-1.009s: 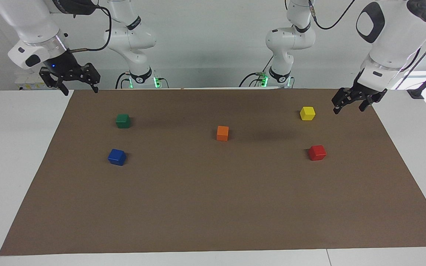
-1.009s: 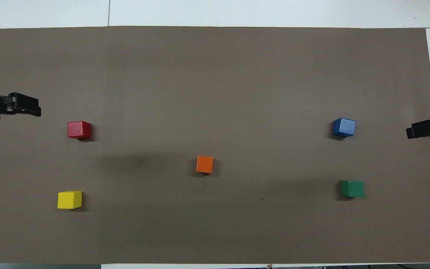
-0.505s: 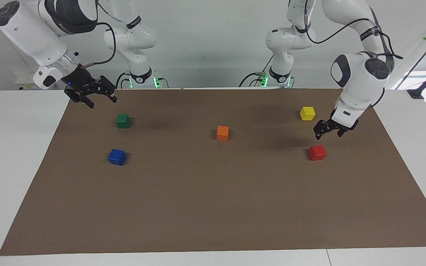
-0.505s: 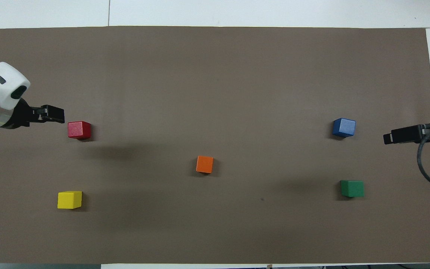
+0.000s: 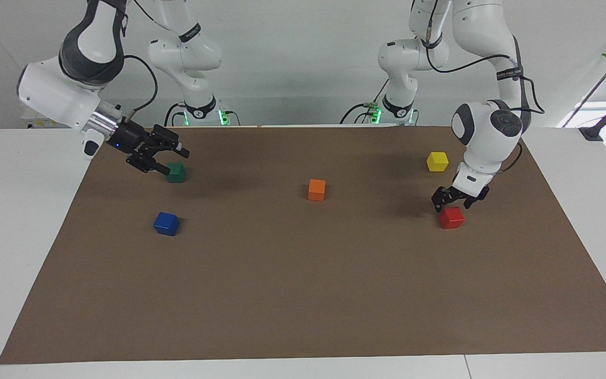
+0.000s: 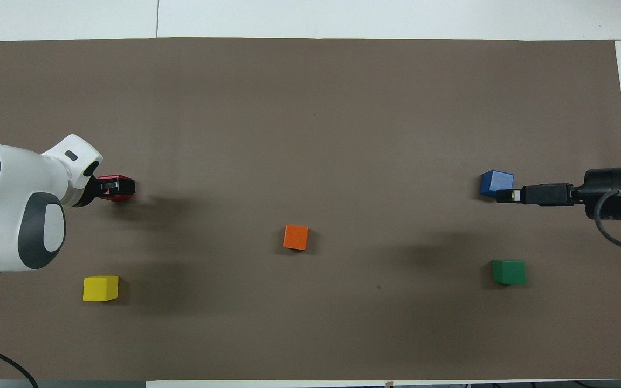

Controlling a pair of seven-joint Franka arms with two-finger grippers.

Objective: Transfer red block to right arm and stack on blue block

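The red block (image 5: 451,219) (image 6: 114,178) lies on the brown mat toward the left arm's end of the table. My left gripper (image 5: 452,205) (image 6: 122,187) hangs just over it, open, one finger to each side of the block's top, and I cannot tell whether they touch it. The blue block (image 5: 166,223) (image 6: 495,180) sits toward the right arm's end. My right gripper (image 5: 173,162) (image 6: 503,195) is open and empty, raised over the mat between the blue block and the green block, touching neither.
A green block (image 5: 175,172) (image 6: 509,271) lies nearer to the robots than the blue one. An orange block (image 5: 316,190) (image 6: 295,237) sits mid-mat. A yellow block (image 5: 437,161) (image 6: 100,288) lies nearer to the robots than the red one. The brown mat (image 5: 303,295) covers most of the table.
Both arms swung in from the table's ends and came down. The left gripper arrived over the red block; the right gripper moved out over the mat by the green and blue blocks.
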